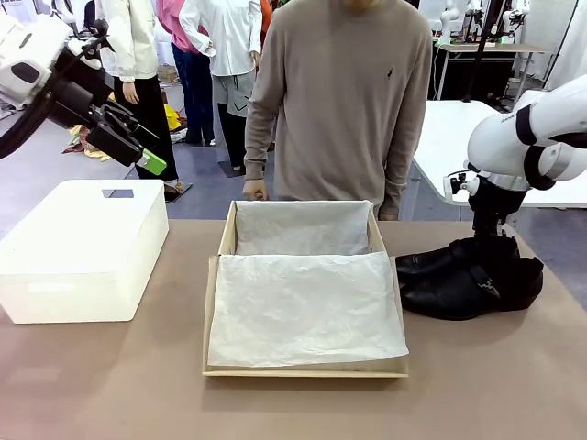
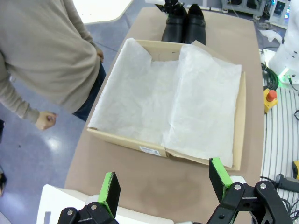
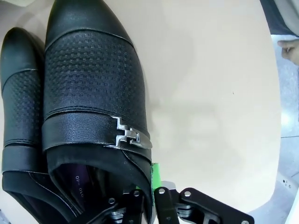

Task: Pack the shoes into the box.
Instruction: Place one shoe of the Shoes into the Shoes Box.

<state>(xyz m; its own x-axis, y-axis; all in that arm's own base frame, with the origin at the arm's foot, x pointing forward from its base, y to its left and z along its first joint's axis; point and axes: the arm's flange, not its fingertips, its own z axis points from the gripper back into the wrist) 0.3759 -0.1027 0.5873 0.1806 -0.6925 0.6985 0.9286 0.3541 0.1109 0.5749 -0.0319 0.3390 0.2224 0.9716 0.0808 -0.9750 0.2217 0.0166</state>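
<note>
Two glossy black shoes (image 1: pixel 463 280) lie side by side on the table, right of the box (image 1: pixel 212 302), a tan cardboard shoebox lined with white tissue paper. My right gripper (image 1: pixel 495 240) has come down on their heel end. In the right wrist view it (image 3: pixel 150 189) is shut on the side wall of the nearer shoe (image 3: pixel 93 79), with one finger inside the opening and a green pad (image 3: pixel 155 175) outside. The other shoe (image 3: pixel 21 107) lies against it. My left gripper (image 1: pixel 138 139) hangs open, high at the left. From there it (image 2: pixel 166 184) looks down on the box (image 2: pixel 126 139) and shoes (image 2: pixel 184 25).
A white plastic bin (image 1: pixel 83 247) with a lid stands left of the box. A person in a beige sweater (image 1: pixel 344 101) stands at the far edge behind the box, hands near the table's edge. Bare tabletop runs along the front.
</note>
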